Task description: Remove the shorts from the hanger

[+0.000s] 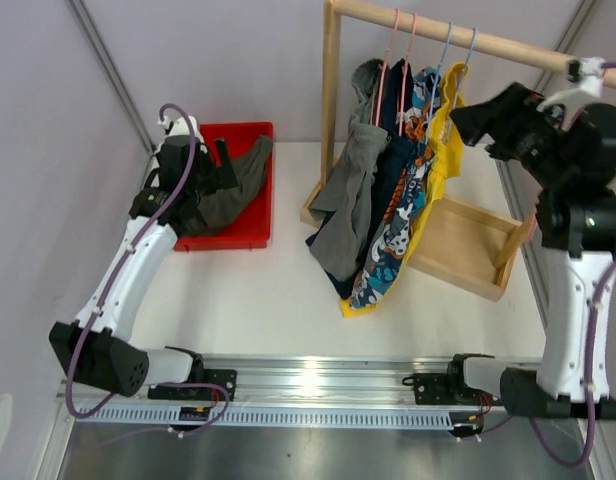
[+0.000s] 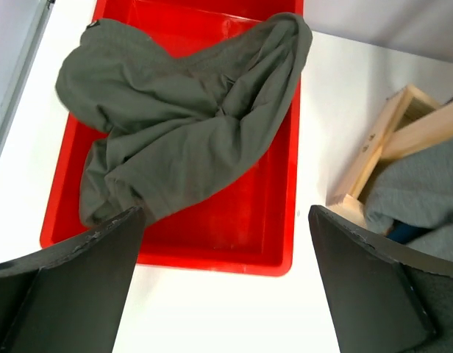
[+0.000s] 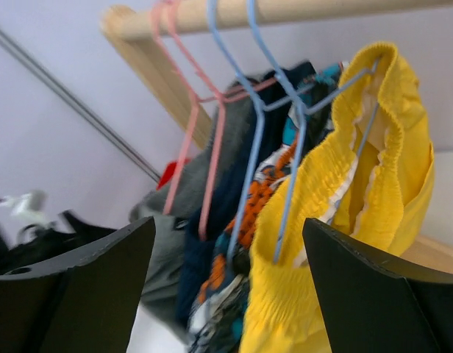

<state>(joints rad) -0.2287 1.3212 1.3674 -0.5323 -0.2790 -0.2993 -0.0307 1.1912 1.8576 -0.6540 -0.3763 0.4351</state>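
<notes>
The dark olive shorts lie crumpled in the red bin, also in the left wrist view. My left gripper hovers open and empty above the bin. The grey, navy, cartoon-print and yellow shorts hang on the wooden rail. My right gripper is open and empty, raised just right of the yellow shorts, which hang on a blue hanger. It faces them without touching.
The rack's wooden base frame sits on the white table right of centre; its corner shows in the left wrist view. Two pink hangers carry the grey and navy pairs. The rack's upright post stands between bin and clothes.
</notes>
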